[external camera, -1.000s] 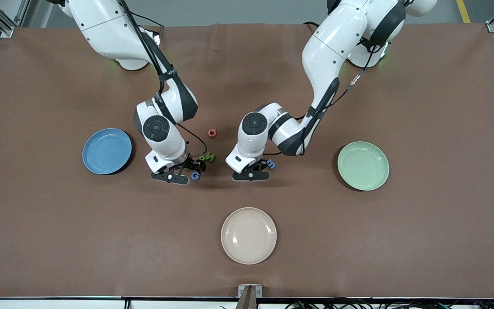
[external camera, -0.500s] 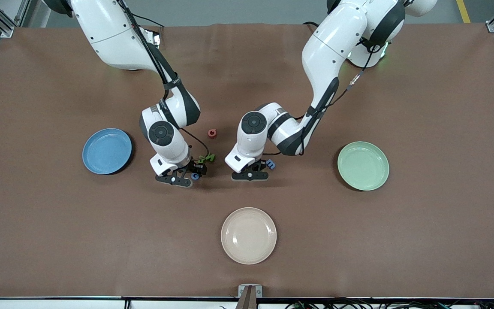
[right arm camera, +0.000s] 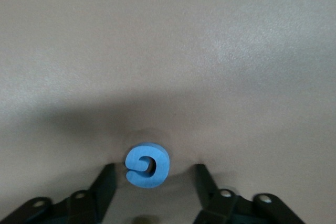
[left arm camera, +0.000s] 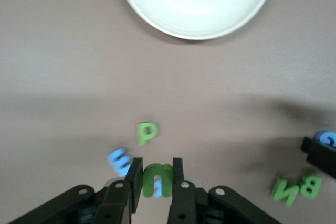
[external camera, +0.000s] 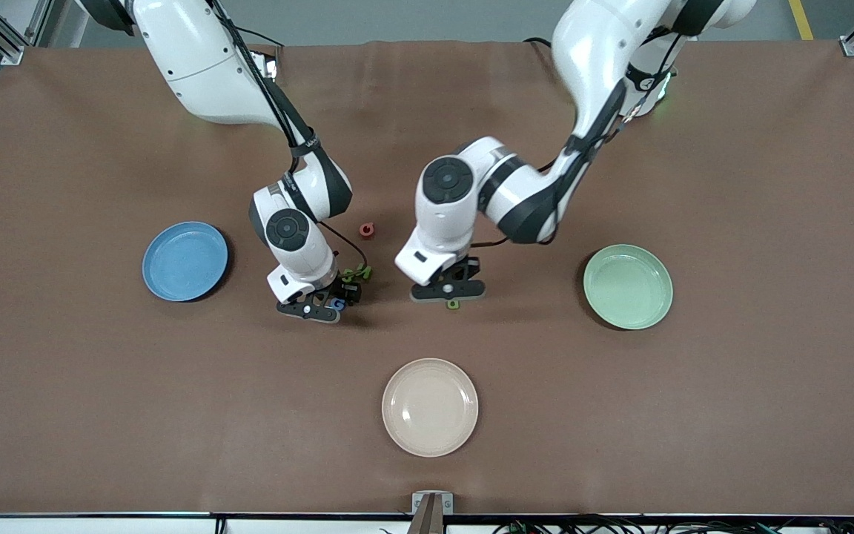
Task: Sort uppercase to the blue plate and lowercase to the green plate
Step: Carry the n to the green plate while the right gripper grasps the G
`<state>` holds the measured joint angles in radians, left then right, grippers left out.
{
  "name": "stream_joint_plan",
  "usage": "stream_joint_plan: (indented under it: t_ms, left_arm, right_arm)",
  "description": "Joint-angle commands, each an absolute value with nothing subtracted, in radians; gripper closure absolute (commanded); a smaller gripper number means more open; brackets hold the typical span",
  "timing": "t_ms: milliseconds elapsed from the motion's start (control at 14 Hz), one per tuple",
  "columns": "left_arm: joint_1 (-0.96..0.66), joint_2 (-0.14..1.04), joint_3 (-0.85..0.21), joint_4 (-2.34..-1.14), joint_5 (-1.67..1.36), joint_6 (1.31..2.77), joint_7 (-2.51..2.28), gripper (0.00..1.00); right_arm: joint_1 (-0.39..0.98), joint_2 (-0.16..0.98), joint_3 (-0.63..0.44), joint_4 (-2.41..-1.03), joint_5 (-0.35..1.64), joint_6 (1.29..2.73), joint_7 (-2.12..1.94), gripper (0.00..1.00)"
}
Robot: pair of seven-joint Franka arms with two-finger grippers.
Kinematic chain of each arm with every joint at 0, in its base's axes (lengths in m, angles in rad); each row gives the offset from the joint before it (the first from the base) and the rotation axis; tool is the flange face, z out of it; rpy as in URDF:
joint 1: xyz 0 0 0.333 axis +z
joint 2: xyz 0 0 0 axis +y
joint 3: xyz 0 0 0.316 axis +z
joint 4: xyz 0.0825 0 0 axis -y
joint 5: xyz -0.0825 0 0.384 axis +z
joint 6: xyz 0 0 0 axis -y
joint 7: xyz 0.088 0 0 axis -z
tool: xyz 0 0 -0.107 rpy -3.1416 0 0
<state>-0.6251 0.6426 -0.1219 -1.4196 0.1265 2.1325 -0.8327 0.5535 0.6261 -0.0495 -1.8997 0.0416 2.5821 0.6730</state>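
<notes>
green n/u (left arm camera: 157, 180) between left wrist's jaws

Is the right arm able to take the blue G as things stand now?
Probably yes. The right pincer sits low at the table with a finger on each side of the G, still apart from it, and nothing lies between them.

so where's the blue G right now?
On the table, between the right gripper's open fingers; in the front view the blue G lies beside the green capitals, toward the blue plate.
</notes>
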Motion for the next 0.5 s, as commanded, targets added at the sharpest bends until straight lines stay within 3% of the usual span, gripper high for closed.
stream_joint_plan:
  t_ms: [0,429]
  left_arm:
    - [-0.465,0.456,-0.193,-1.691,0.097,2.146,-0.685,0.95]
    - [-0.180,0.282,-0.252,-1.989,0.104,2.221,-0.369,0.95]
  right_arm:
    - [0.563,0.644,-0.054,-1.885,0.055,2.585,0.686,0.51]
    - [0.560,0.646,-0.054,-1.872,0.055,2.589,0.686,0.55]
